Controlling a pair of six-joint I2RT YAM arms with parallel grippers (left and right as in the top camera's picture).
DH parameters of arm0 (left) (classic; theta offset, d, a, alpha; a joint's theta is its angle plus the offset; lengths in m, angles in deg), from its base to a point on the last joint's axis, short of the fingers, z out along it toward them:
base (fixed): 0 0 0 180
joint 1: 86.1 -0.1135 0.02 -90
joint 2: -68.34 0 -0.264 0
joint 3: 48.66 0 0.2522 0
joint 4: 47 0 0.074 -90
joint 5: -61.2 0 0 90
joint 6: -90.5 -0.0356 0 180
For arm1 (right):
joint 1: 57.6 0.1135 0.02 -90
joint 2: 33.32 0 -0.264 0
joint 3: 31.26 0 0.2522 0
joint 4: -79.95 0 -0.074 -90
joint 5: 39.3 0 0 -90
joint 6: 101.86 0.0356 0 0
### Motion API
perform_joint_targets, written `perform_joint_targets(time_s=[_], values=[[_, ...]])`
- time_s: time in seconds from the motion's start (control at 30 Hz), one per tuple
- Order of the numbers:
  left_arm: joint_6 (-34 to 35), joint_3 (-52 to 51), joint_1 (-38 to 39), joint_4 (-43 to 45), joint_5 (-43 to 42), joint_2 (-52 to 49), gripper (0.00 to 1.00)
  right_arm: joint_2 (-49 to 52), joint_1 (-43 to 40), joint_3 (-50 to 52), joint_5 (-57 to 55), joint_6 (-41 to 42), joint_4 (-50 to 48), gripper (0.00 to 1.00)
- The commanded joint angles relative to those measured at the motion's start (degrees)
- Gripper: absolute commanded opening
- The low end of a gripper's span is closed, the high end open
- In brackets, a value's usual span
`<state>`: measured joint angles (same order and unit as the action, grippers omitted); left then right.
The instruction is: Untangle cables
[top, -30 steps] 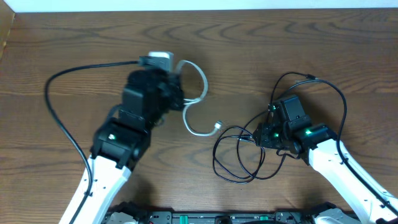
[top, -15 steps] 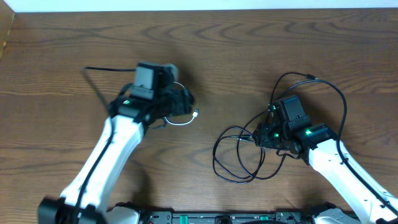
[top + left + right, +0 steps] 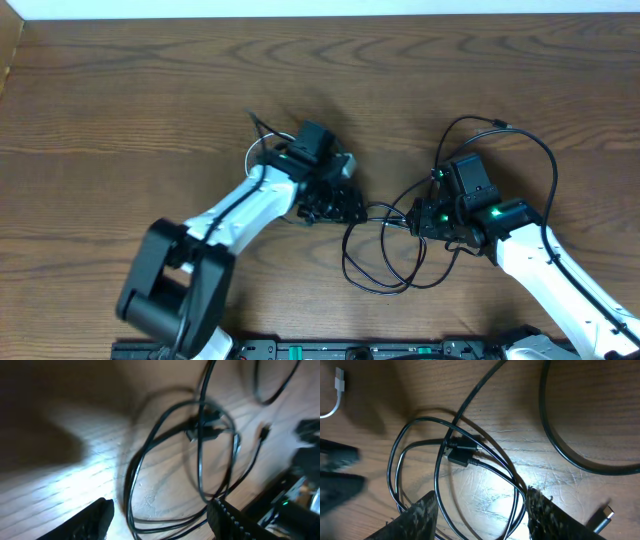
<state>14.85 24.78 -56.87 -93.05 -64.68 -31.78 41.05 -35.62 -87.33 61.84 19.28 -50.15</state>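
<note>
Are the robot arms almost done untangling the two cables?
Partly. Done: the white cable looks apart from the black cable. In hand: the left end effector and right end effector hang open over the black loops, gripping nothing. Left: those loops cross themselves.

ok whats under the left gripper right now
Under the left gripper: black cable loops and a plug on the table. From overhead, its arm hides most of the white cable.

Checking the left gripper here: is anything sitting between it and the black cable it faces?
Nothing visible does. In the left wrist view the left gripper is open, and the loops of the black cable lie directly ahead of it on the table.
</note>
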Motion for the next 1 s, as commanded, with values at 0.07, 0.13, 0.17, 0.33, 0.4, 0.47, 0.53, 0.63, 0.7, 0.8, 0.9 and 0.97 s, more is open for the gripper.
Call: perform_joint_targets(time_s=[0.07, 0.13, 0.17, 0.33, 0.4, 0.47, 0.53, 0.63, 0.7, 0.8, 0.9, 0.97], values=[[-1.9, 0.2, 4.2, 0.0, -0.3, -2.5, 0.65, 0.1, -0.2, 0.0, -2.8, 0.0, 2.1, 0.42], [-1.9, 0.2, 5.9, 0.9, -0.3, -2.5, 0.65, 0.1, -0.2, 0.0, -8.7, 5.5, 5.9, 0.41], [-1.8, 0.2, 6.3, 1.3, 0.1, -2.5, 0.65, 0.1, -0.2, 0.0, -9.9, 6.3, 6.7, 0.41], [-1.8, 0.2, 9.5, 1.9, 11.5, -2.5, 0.65, 0.1, -0.2, 0.0, -10.5, 6.5, 7.4, 0.44], [-1.9, 0.2, 10.4, 1.9, 16.9, -2.5, 0.65, 0.1, -0.2, 0.0, -10.5, 6.5, 7.4, 0.44], [-1.8, 0.2, 10.9, 1.9, 22.2, -2.5, 0.65, 0.1, -0.2, 0.0, -10.4, 6.5, 7.4, 0.45], [-1.8, 0.2, 11.0, 2.2, 26.1, -2.5, 0.65, 0.1, -0.2, 0.0, -10.4, 6.5, 7.4, 0.45], [-2.1, 0.2, 11.0, 3.3, 27.0, -2.5, 0.65, 0.1, -0.2, 0.0, -10.4, 6.5, 7.4, 0.46], [-3.0, 0.2, 11.0, 4.6, 27.1, -2.5, 0.65, 0.1, -0.2, 0.0, -10.4, 6.5, 7.4, 0.45], [-3.1, 0.2, 11.0, 6.1, 29.6, -2.5, 0.65, 0.1, -0.2, 0.0, -10.4, 6.5, 7.4, 0.45], [-3.2, 0.2, 11.0, 6.2, 32.2, -2.5, 0.65, 0.1, -0.2, 0.0, -10.4, 6.5, 7.4, 0.45], [-3.1, 0.2, 11.0, 6.2, 32.1, -2.5, 0.65, 0.1, -0.2, 0.0, -10.4, 6.5, 7.3, 0.46]])
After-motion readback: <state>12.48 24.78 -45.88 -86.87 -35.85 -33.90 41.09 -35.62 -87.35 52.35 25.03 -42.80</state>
